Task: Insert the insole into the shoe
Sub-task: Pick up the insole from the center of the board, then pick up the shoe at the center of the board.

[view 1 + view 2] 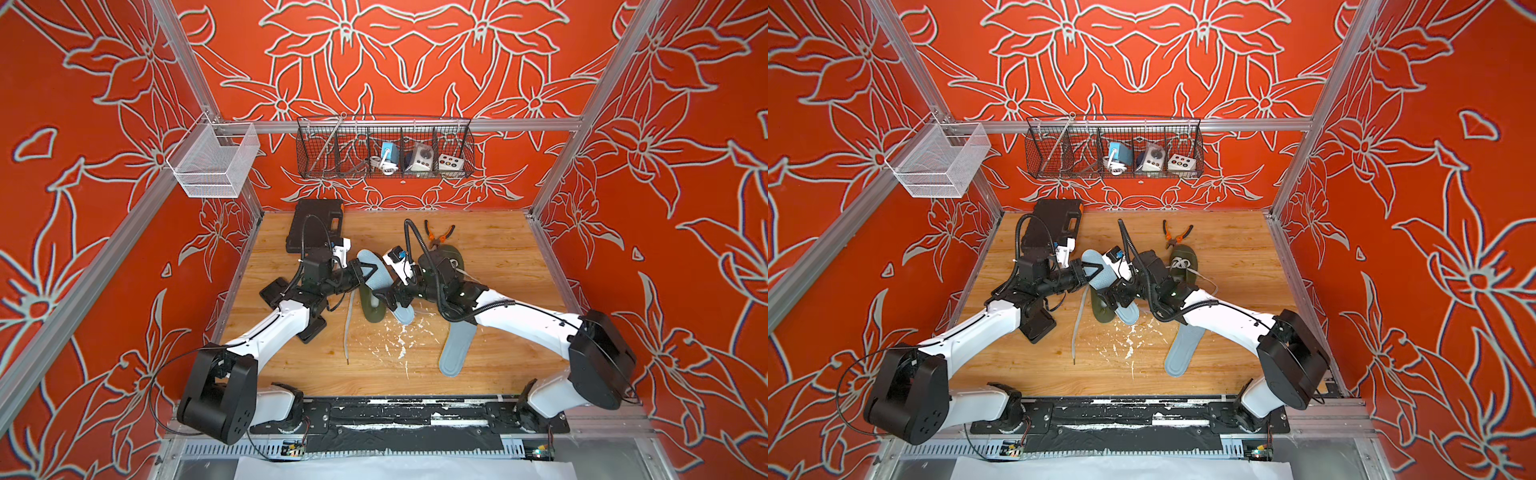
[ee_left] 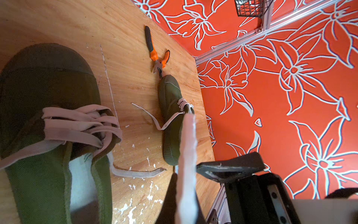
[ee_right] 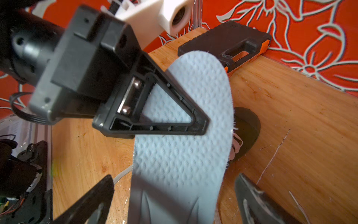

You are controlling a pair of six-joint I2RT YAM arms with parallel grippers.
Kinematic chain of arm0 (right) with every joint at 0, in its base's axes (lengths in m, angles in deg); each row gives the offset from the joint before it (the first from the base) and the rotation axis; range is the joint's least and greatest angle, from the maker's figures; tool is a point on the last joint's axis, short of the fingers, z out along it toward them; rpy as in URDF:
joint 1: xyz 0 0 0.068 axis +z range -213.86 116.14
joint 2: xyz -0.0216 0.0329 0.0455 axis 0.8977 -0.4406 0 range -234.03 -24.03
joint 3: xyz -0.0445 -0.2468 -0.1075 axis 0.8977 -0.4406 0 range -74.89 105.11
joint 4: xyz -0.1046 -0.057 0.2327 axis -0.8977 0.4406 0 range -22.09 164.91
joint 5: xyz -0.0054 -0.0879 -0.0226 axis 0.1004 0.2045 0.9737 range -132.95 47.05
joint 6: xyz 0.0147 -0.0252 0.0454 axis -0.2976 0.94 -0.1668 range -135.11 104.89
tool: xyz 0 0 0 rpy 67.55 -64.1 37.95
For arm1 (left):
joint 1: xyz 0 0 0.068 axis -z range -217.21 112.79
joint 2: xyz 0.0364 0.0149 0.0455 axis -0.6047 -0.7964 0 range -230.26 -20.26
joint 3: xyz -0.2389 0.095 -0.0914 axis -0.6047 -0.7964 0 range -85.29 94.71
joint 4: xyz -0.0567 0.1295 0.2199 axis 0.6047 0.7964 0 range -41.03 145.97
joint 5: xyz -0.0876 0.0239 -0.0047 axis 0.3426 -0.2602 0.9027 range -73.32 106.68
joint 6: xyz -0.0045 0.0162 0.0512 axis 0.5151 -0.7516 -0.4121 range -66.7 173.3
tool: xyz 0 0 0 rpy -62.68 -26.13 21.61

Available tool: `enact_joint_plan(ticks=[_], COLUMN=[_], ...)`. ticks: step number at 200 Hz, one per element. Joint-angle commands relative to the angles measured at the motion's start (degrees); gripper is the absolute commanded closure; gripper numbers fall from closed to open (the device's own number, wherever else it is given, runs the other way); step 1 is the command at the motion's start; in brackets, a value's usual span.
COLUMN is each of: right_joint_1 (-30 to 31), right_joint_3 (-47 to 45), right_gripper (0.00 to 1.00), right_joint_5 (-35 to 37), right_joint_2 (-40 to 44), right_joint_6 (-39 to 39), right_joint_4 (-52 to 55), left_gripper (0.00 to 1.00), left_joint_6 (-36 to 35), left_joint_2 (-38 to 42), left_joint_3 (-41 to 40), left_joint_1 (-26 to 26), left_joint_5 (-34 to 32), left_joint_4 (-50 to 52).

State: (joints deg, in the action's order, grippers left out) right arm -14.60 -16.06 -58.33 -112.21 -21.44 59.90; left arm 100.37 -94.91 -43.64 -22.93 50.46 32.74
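Nearest, lower centre-right in a top view: spare grey foam insole [image 1: 456, 348] flat on the wooden table [image 1: 507, 291], untouched. A loose grey lace [image 1: 348, 328] lies left of centre.

Mid-frame, both arms meet over the olive green canvas shoe [image 1: 371, 312]. The left gripper [image 1: 369, 271] is clamped flat on the toe half of the pale blue dimpled foam insole [image 1: 380, 276]. In the right wrist view the insole stands tilted, toe end up, above the shoe. The right gripper [image 3: 174, 177] has its jaws wide apart, one either side of the insole's heel half, touching nothing that I can see.

Insole is not in the shoe; it crosses over it at an angle.

Step, as I read it: positioning the insole over the opening, with only the left gripper holding it. Next move needs one end of the insole steered down into the collar, lined up with the shoe's length. The crossed laces narrow the mouth, so the shoe likely needs pinning by the free right gripper.

Farther back: second olive shoe [image 1: 455, 255], orange-handled pliers [image 1: 438, 233] touching its toe, black plastic tool case [image 1: 313, 222] at the upper left of the table.
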Motion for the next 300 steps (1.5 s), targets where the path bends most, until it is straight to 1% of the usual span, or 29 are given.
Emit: enact_joint_plan(ticks=[1,29,82,94,116,129,142,155,178,190,204,211,217,238,256,270,284,300], right_joint_1=[1.2,1.5,1.5,1.4,1.5,1.5,1.4,1.4,1.4,1.3,1.2,0.9,0.6,-1.8,-4.6,-6.4,-7.8,-9.1], right_joint_3=[-0.5,-1.8,0.8,1.1,1.1,1.3,1.2,1.3,3.0,4.1,6.6,8.4,10.0,13.4,14.1,13.8,13.6,13.0], right_gripper=[0.01,0.01,0.02,0.08,0.27,0.35,0.39,0.43,0.56,0.61,0.65,0.66,0.68,0.71,0.73,0.73,0.73,0.74], right_joint_5=[3.5,5.4,3.7,3.8,4.2,4.7,4.8,4.8,5.5,5.8,7.1,7.7,8.1,7.3,6.3,5.4,5.2,5.3], right_joint_2=[-2.2,-3.7,-7.4,-7.6,-6.8,-6.2,-5.4,-4.8,-4.6,-4.6,-4.9,-5.3,-5.5,-6.1,-5.2,-3.8,-2.5,-1.3], right_joint_6=[2.1,1.4,1.4,1.4,2.1,2.6,3.5,3.9,4.1,4.1,3.3,2.5,1.6,-1.4,-3.3,-4.0,-4.1,-4.0], right_joint_4=[-3.0,-6.5,-7.1,-7.0,-6.4,-5.3,-4.5,-3.1,2.1,5.0,10.6,14.3,17.7,27.1,32.6,35.5,38.5,41.2], left_gripper=[1.0,1.0,1.0,1.0,1.0,1.0,1.0,0.92,0.77,0.67,0.5,0.44,0.42,0.38,0.37,0.37,0.39,0.41], left_joint_6=[2.3,3.4,4.9,5.0,5.6,5.8,5.8,5.3,4.4,3.6,2.1,1.1,-0.1,-5.3,-12.5,-20.2,-27.5,-35.1], left_joint_2=[-0.7,-1.0,-1.7,-1.7,-2.0,-2.2,-2.6,-2.9,-3.3,-3.6,-4.1,-4.1,-3.9,-2.1,-0.5,-0.1,0.3,1.3], left_joint_3=[0.7,0.3,-0.8,-1.0,-1.6,-2.0,-2.1,-2.2,-1.9,-1.3,-0.6,-0.2,0.1,1.6,3.6,5.1,5.7,5.1], left_joint_1=[-0.8,-1.0,-1.2,-1.4,-1.8,-2.0,-2.4,-2.7,-2.9,-2.9,-2.9,-2.9,-3.1,-3.3,-3.3,-3.3,-3.2,-3.0], left_joint_5=[1.8,3.2,4.6,4.8,5.2,5.6,5.8,5.9,5.8,5.9,5.8,5.7,5.3,1.7,-2.5,-5.4,-8.9,-12.6], left_joint_4=[-0.8,-1.7,-3.2,-3.3,-3.9,-4.2,-4.2,-4.0,-3.5,-2.7,-1.4,-0.7,0.1,3.6,9.2,13.8,17.4,19.3])
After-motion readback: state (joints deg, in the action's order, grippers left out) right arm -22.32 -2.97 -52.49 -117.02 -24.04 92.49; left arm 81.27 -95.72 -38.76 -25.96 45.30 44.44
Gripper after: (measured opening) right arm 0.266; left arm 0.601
